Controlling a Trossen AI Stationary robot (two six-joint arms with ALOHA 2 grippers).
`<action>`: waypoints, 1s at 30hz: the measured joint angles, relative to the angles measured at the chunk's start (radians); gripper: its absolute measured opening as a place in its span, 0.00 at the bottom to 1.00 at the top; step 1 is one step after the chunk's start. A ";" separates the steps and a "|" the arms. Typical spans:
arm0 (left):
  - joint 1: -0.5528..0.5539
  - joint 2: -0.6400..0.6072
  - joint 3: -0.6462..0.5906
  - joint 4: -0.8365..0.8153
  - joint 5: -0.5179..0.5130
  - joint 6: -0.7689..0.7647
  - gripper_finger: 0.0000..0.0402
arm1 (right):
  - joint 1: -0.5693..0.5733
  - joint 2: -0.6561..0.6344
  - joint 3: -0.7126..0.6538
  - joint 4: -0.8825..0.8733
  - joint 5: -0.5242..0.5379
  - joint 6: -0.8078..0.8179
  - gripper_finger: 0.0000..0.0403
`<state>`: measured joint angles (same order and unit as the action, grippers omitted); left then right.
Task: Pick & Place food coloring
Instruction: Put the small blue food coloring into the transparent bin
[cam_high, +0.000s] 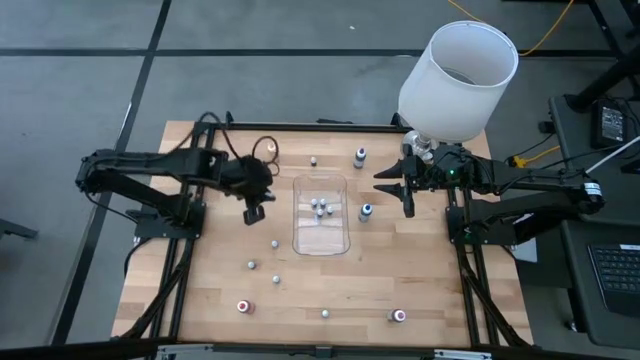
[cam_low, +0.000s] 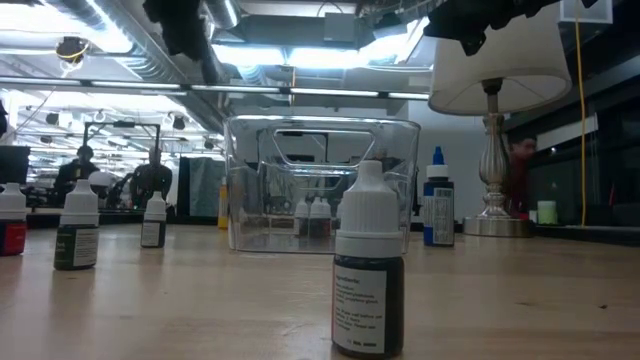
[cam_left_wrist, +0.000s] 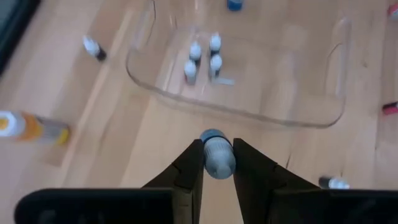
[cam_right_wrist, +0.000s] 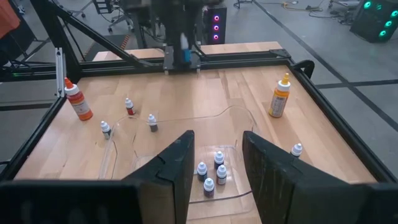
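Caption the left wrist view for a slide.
Left gripper shut on a bottle, near the tray holding four.

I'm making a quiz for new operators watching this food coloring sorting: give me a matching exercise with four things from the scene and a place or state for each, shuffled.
Things:
1. left gripper
2. right gripper
3. clear tray
4. white lampshade

Places or states:
A. stands at the table's far right corner
B. open and empty, beside the tray's right side
C. shut on a small bottle, left of the tray
D. in the middle of the table, with four bottles inside

Pairs: 1-C, 2-B, 3-D, 4-A
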<state>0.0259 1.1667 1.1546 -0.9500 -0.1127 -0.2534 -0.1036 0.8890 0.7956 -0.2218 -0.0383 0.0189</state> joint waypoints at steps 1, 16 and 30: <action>0.006 0.000 0.009 0.001 0.000 0.011 0.16 | 0.000 0.000 0.000 0.000 0.000 0.000 0.34; 0.159 0.083 0.025 0.210 0.266 0.117 0.16 | 0.000 0.000 0.000 0.000 0.000 0.003 0.34; 0.163 0.354 0.299 0.176 0.322 0.250 0.16 | 0.000 0.000 0.000 0.000 0.000 -0.001 0.34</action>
<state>0.1893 1.5203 1.4536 -0.7743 0.2089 -0.0035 -0.1038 0.8894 0.7958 -0.2218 -0.0383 0.0181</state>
